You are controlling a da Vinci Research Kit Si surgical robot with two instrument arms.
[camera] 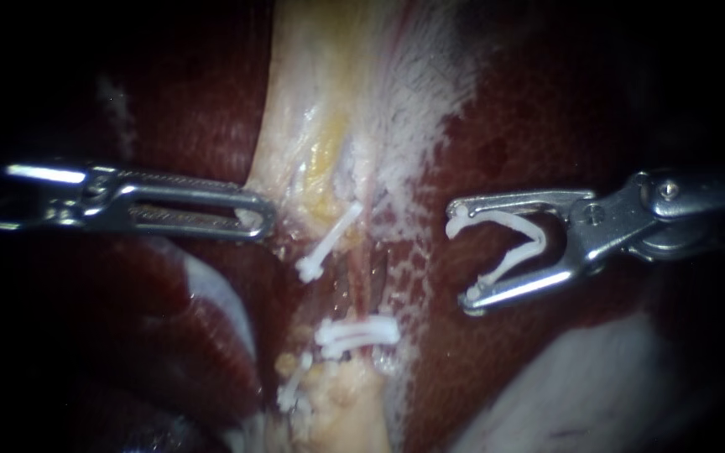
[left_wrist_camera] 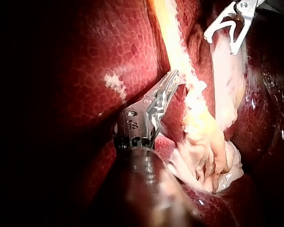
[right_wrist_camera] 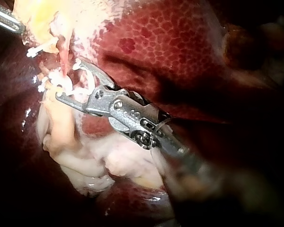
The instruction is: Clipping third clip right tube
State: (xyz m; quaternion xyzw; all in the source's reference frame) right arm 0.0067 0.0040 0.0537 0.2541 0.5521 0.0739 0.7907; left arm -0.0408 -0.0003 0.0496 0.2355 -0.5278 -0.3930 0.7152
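My left instrument [camera: 253, 220] comes in from the left with its slotted jaws shut on the pale yellowish tissue [camera: 312, 159] at the edge of the tubes; the left wrist view shows that instrument [left_wrist_camera: 173, 78] biting into the same tissue. My right instrument [camera: 463, 258] sits over the liver, right of the tubes and apart from them. Its jaws stand wide, holding an open white clip [camera: 518, 243] between them. A slanted white clip [camera: 327, 243] and a lower pair of clips [camera: 358, 333] cross the reddish tubes [camera: 356, 283]. In the right wrist view the right instrument [right_wrist_camera: 66, 80] lies close beside the clipped tubes.
Dark red liver [camera: 539, 134] lies on both sides of the pale strip. Whitish frayed tissue [camera: 430, 101] spreads above and to the right of the tubes. A pale fold [camera: 597, 394] lies under the right instrument. More white clip material [camera: 291, 390] sits low on the stump.
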